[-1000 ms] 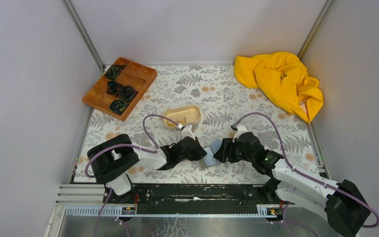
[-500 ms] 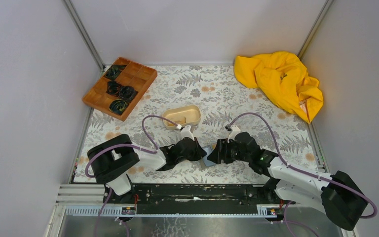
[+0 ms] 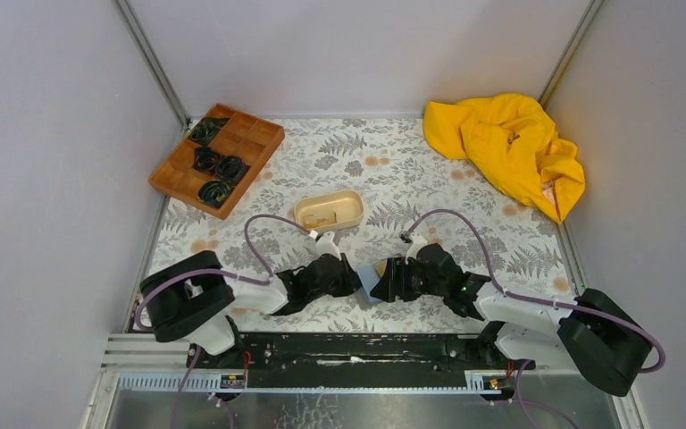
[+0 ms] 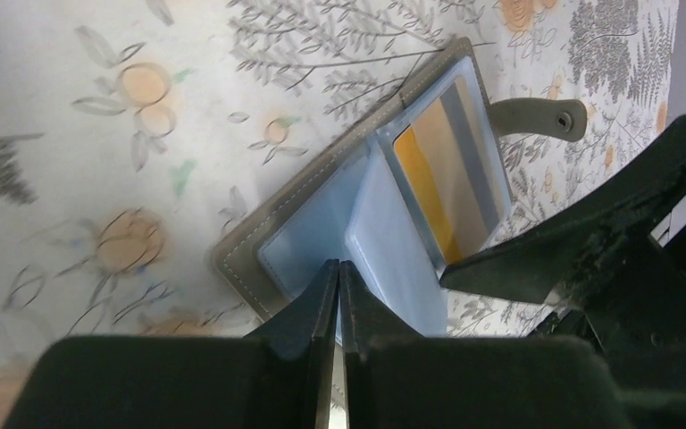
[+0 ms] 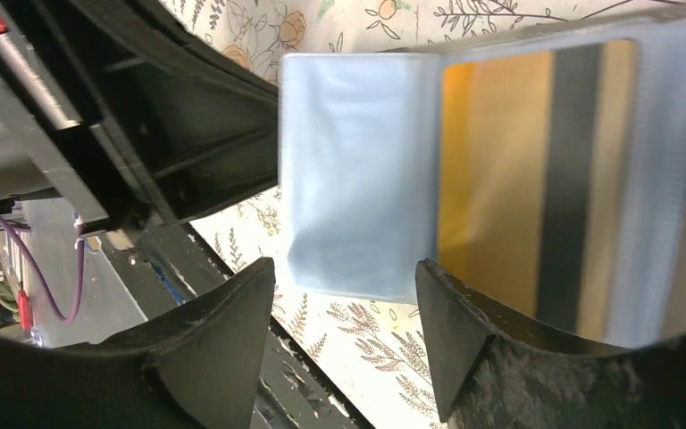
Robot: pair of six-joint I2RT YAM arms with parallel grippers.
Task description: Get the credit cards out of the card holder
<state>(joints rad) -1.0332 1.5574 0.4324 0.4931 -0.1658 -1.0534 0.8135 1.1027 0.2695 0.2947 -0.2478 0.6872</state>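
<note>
The card holder [image 4: 313, 237] lies open on the floral cloth, grey outside, pale blue inside. It shows as a pale sliver between both grippers in the top view [image 3: 369, 284]. A gold card with a dark stripe [image 4: 451, 174] sits in its clear sleeve, also seen in the right wrist view [image 5: 536, 170]. My left gripper [image 4: 338, 268] is shut, its tips pinching the holder's pale blue inner leaf. My right gripper [image 5: 344, 299] is open, with the loose blue leaf [image 5: 357, 170] just beyond its tips and one finger [image 5: 473, 340] at the card's edge. Another card lies in the beige tray.
A beige oval tray [image 3: 329, 212] sits just behind the grippers. A brown compartment tray [image 3: 217, 158] with dark coiled items is at the back left. A yellow cloth [image 3: 509, 147] lies at the back right. The metal rail [image 3: 339, 349] runs along the near edge.
My right arm has reached left, closing in on the holder. My left gripper has shifted slightly left and toward the near edge. Less of the holder shows between them now.
</note>
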